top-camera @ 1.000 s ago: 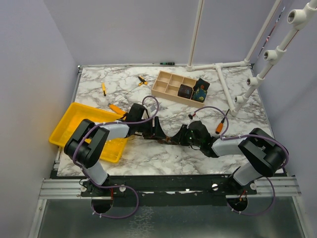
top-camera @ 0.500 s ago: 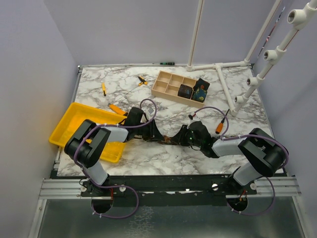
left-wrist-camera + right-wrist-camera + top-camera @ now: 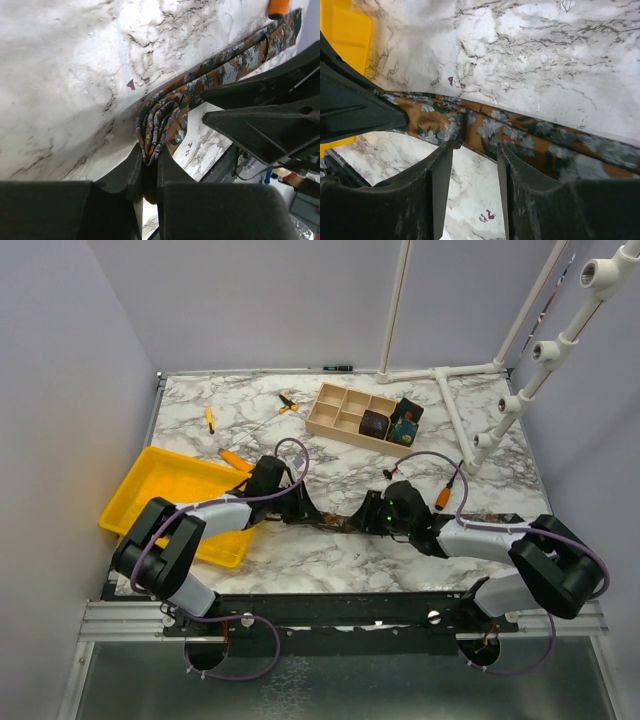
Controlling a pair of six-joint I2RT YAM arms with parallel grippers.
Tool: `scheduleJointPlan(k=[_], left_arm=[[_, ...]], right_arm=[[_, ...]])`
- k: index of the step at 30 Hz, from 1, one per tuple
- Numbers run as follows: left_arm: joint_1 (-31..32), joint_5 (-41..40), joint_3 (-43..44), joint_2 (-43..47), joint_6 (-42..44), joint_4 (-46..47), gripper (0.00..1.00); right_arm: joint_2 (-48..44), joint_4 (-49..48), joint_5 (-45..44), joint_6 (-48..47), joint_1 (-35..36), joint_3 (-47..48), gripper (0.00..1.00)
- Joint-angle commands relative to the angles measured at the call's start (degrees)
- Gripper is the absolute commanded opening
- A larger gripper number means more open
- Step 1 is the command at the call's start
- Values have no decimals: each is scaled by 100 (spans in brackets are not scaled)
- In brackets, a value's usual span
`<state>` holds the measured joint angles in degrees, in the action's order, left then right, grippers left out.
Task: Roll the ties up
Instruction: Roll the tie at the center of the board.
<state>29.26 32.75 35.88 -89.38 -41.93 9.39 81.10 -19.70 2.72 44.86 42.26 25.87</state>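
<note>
Since a second ago, the left gripper [image 3: 148,156] has been squeezed shut and the right gripper [image 3: 472,150] has been let wider. At the left jaws, a small loose curl at the end of the tie [image 3: 165,117] is pinched tight between the two fingers. At the right jaws, nothing is held. Its fingers are set apart, one on each side of the flat strip, and the cloth is passed under the gap. The two grippers are set close together, tip toward tip, with only a short bit of tie between them.

The tie is laid near the middle of the worktop [image 3: 500,480], a little toward the near edge. From the curl, its long tail is run off toward the right edge, past an orange-handled screwdriver [image 3: 443,497]. Three rolled ties [image 3: 375,424] are already tucked in the wooden box [image 3: 345,410] by the far edge. A yellow tray [image 3: 150,485] is placed by the left edge.

Trouble can be guessed from here. The curl is loose, so it could be sprung open if the pinch is let go too soon. The roll could be made crooked if the strip is not guided straight by the right fingers. The tail could be snagged on the screwdriver as it is pulled in.
</note>
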Motion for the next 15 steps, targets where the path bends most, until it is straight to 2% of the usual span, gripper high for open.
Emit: scheduleJointPlan(k=[1,6,15], left_arm=[[-8,-840,80,475,254,-1078,0],[9,-1643,428,740,649,-2273,0],[155,-3542,1182,874,1178,-4231,0]], right_arm=[[-380,961,-419,-223,-7,241,45],[-610,1221,-588,-302,-6,241,43],[-936,1388,-742,-281,-7,-7,40]])
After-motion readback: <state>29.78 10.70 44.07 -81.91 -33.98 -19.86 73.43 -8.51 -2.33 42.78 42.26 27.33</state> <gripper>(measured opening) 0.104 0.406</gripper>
